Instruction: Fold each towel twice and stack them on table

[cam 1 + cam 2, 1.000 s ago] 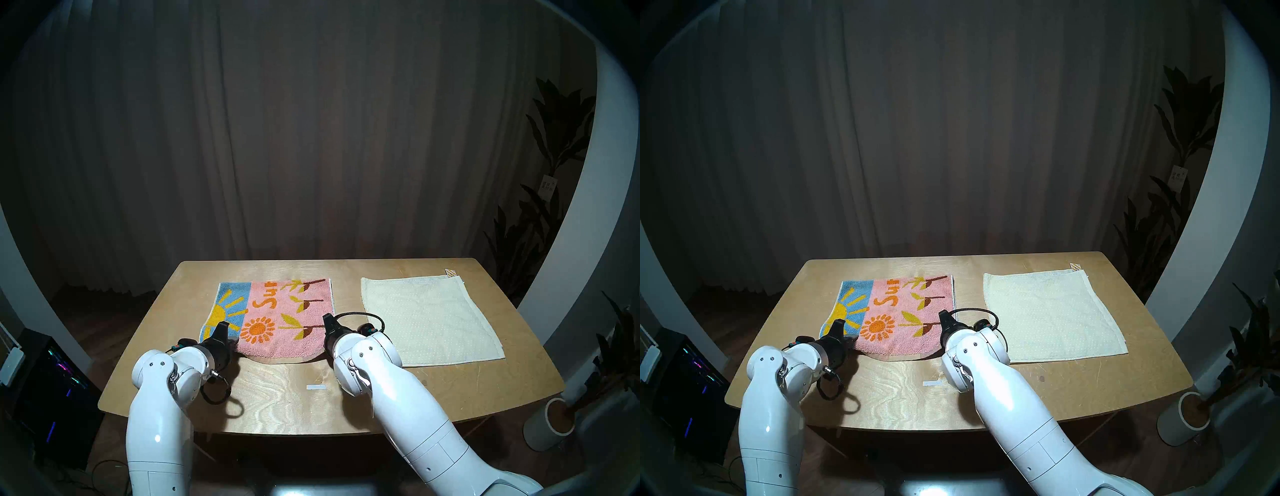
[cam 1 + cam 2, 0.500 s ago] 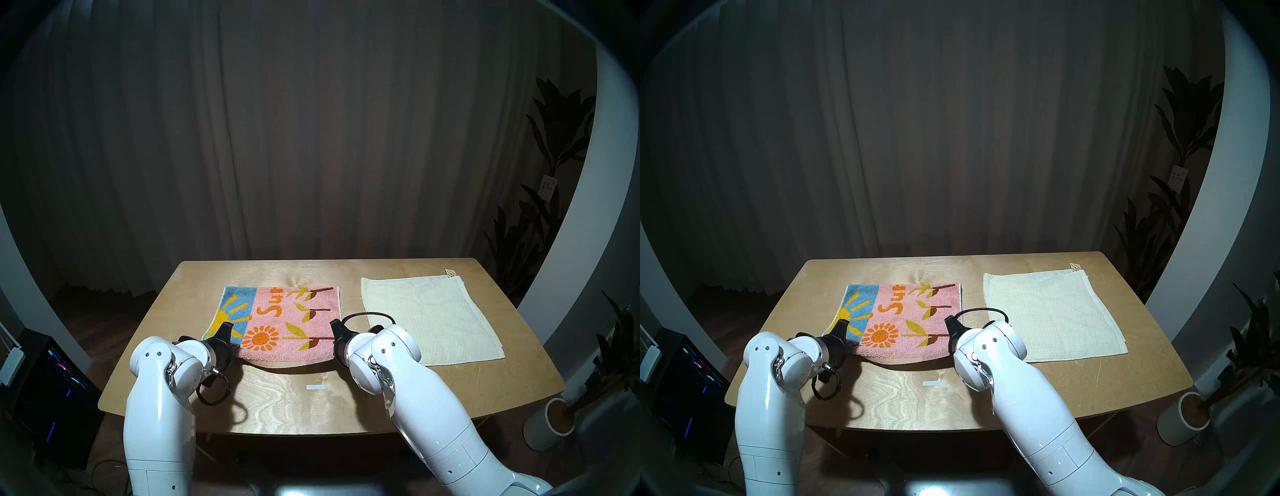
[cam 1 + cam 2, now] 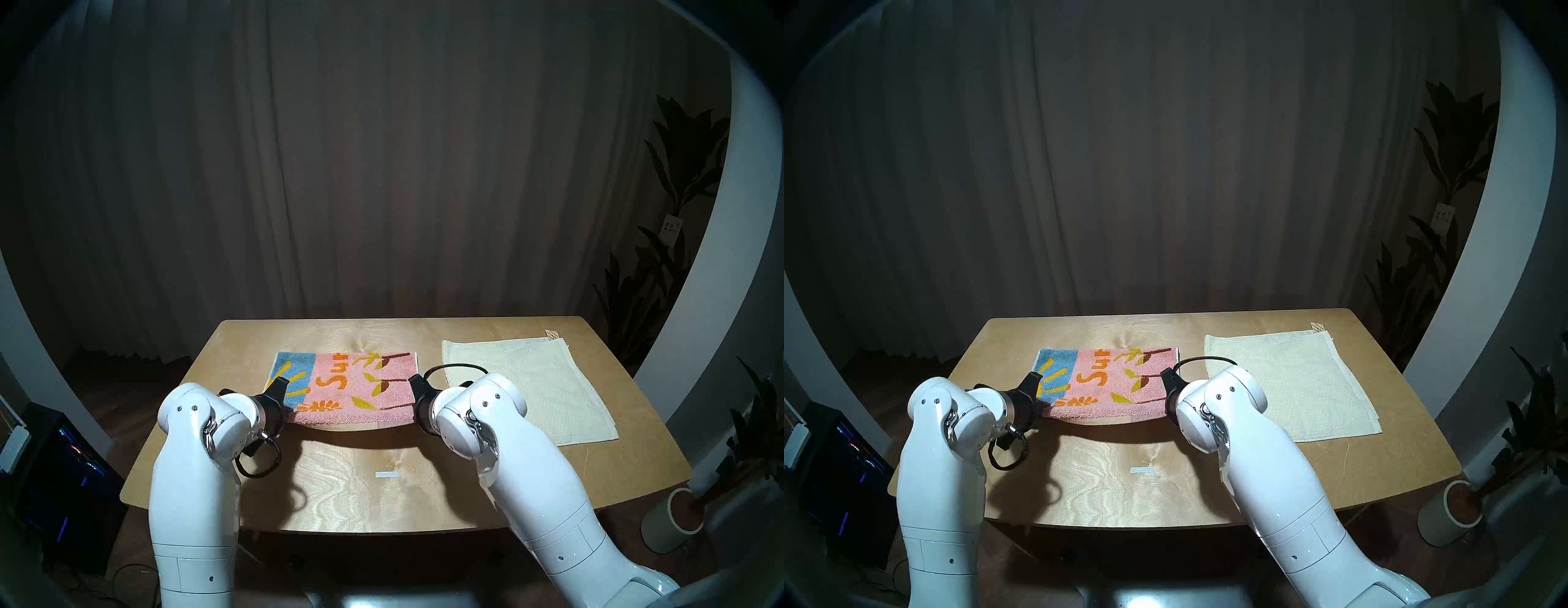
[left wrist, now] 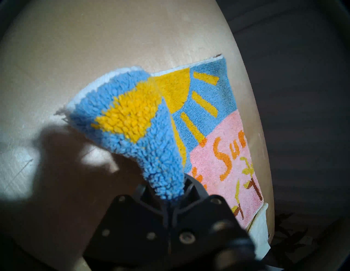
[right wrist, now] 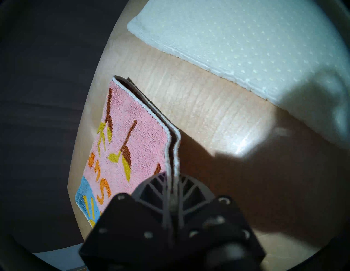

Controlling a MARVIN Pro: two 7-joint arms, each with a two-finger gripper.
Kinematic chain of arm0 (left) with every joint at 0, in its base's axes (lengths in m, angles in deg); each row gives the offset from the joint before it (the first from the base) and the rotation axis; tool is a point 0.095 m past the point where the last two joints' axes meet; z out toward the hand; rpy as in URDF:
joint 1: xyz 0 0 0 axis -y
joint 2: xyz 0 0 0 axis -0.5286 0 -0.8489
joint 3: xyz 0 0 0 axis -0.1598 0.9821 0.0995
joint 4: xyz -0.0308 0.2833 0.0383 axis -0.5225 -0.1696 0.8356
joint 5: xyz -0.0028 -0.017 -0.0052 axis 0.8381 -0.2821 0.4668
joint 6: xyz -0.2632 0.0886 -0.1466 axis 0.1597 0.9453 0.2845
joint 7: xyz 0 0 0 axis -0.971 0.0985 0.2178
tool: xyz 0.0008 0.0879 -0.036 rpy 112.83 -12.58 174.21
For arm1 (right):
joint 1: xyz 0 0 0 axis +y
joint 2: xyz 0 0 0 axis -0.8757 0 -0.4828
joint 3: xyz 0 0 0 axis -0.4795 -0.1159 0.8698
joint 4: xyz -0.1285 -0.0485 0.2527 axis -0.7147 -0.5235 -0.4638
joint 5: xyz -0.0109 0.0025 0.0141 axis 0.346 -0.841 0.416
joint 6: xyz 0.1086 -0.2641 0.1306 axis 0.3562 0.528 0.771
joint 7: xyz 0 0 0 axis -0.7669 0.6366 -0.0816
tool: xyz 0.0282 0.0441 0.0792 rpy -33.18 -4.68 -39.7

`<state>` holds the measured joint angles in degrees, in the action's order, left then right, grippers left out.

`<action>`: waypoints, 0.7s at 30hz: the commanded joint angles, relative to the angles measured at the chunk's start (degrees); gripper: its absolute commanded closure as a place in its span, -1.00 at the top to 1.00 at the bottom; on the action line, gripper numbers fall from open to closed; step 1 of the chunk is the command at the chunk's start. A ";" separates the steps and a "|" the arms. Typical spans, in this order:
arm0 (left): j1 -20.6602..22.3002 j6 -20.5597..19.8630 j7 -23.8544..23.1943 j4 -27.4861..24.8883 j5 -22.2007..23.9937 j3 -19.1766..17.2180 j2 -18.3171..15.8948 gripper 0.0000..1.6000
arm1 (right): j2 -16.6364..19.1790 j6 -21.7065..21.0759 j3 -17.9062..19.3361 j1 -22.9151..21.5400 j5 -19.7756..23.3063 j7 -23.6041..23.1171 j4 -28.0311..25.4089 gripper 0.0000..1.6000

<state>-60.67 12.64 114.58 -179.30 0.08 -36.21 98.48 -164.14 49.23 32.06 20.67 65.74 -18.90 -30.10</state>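
The pink and blue towel (image 3: pixel 352 384) lies left of centre on the table (image 3: pixel 339 488), its near edge raised off the wood and sagging between my two grippers. My left gripper (image 3: pixel 285 405) is shut on the blue near-left corner (image 4: pixel 132 117). My right gripper (image 3: pixel 416 392) is shut on the pink near-right corner, where the white hem (image 5: pixel 174 149) runs between its fingers. The far half of the towel still rests flat on the wood. The cream dotted towel (image 3: pixel 522 390) lies spread flat to the right, and my right forearm hides its near-left part.
A white tape mark (image 3: pixel 387 474) sits on the bare wood in front of the lifted edge. A potted plant (image 3: pixel 679 522) stands on the floor past the table's right corner. A dark computer case (image 3: pixel 63 467) stands on the floor at the left.
Both grippers have risen and moved away from me with the towel's near edge. The sunflower is now mostly hidden behind the raised edge, and the shadow under the towel has widened.
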 commanded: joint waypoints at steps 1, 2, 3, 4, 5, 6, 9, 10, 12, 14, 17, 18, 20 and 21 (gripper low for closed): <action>5.87 0.18 1.41 0.72 -1.03 -0.09 -1.72 -1.00 | -0.61 -0.24 1.25 -4.50 -0.28 -0.07 0.90 -1.00; 6.41 0.15 1.62 1.16 -1.11 0.10 -1.79 -1.00 | -0.76 -0.29 1.15 -4.81 -0.27 -0.25 1.18 -1.00; 6.95 0.13 1.83 1.68 -1.11 0.24 -1.81 -1.00 | -0.94 -0.27 1.10 -5.10 -0.26 -0.48 1.54 -1.00; 7.46 -0.01 1.83 2.37 -1.28 0.51 -2.03 -1.00 | -1.22 -0.12 1.04 -5.43 -0.35 -0.61 2.00 -1.00; 7.93 -0.07 1.87 2.95 -1.44 0.74 -2.15 -1.00 | -1.49 0.02 1.02 -5.73 -0.42 -0.88 2.48 -1.00; 8.51 -0.12 1.92 3.59 -1.51 0.95 -2.25 -1.00 | -1.68 0.15 0.83 -6.22 -0.81 -0.96 3.03 -1.00; 10.37 -0.25 2.08 5.49 -1.97 1.57 -2.68 -1.00 | -2.42 0.31 0.85 -7.53 -0.99 -1.35 4.89 -1.00; 10.75 -0.35 1.84 5.95 -2.21 1.83 -3.05 -1.00 | -2.62 0.29 0.87 -8.05 -1.05 -1.45 5.59 -1.00; 11.39 -0.40 2.08 6.62 -2.35 1.96 -3.14 -1.00 | -2.86 0.36 0.94 -8.50 -1.04 -1.60 6.21 -1.00; 12.64 -0.46 1.97 7.86 -2.59 2.35 -3.70 -1.00 | -3.42 0.73 1.15 -10.00 -1.28 -2.15 8.05 -1.00; 14.37 -0.96 2.07 9.36 -2.90 2.89 -4.22 -1.00 | -3.79 0.90 1.20 -11.29 -1.49 -2.68 9.70 -1.00; 14.37 -0.96 2.07 9.36 -2.90 2.89 -4.22 -1.00 | -3.79 0.90 1.20 -11.29 -1.49 -2.68 9.70 -1.00; 15.62 -1.25 1.70 11.03 -3.25 3.66 -4.74 -1.00 | -4.33 1.14 1.16 -12.61 -1.71 -2.99 11.64 -1.00; 16.59 -1.38 1.78 12.21 -3.41 3.83 -4.72 -1.00 | -4.49 1.17 1.06 -13.17 -1.89 -3.12 12.50 -1.00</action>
<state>-50.14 11.67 117.04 -169.18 -1.71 -32.90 95.99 -167.39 49.70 32.35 12.50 64.96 -21.14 -19.97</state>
